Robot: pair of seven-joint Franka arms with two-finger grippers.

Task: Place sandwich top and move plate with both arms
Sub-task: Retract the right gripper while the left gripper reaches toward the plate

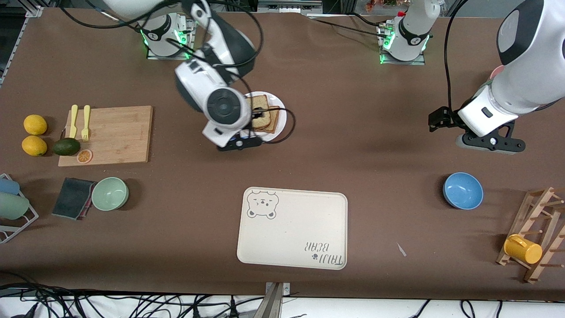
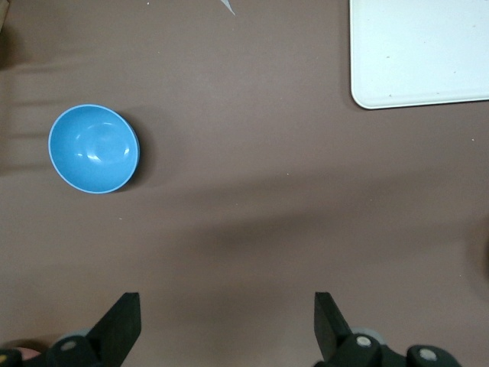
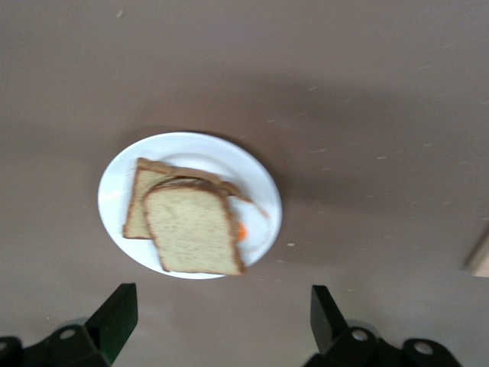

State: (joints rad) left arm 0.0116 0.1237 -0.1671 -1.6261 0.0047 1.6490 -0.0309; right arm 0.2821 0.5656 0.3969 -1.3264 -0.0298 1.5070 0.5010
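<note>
The sandwich top [image 3: 192, 228] lies on the other slice [image 3: 141, 200] on the plate [image 3: 256, 191], the right gripper [image 3: 221, 321] hangs wide open over the plate, and the left gripper [image 2: 228, 325] waits wide open near the blue bowl [image 2: 93, 148].

White right arm with black joints reaches out from its base, wrist pointing down; its black two-finger right gripper [image 3: 220, 317] is up in the air, fingers spread wide, empty. White left arm waits at its own end of the table; its black two-finger left gripper [image 2: 227, 325] likewise faces down, fingers apart, holding nothing.
</note>
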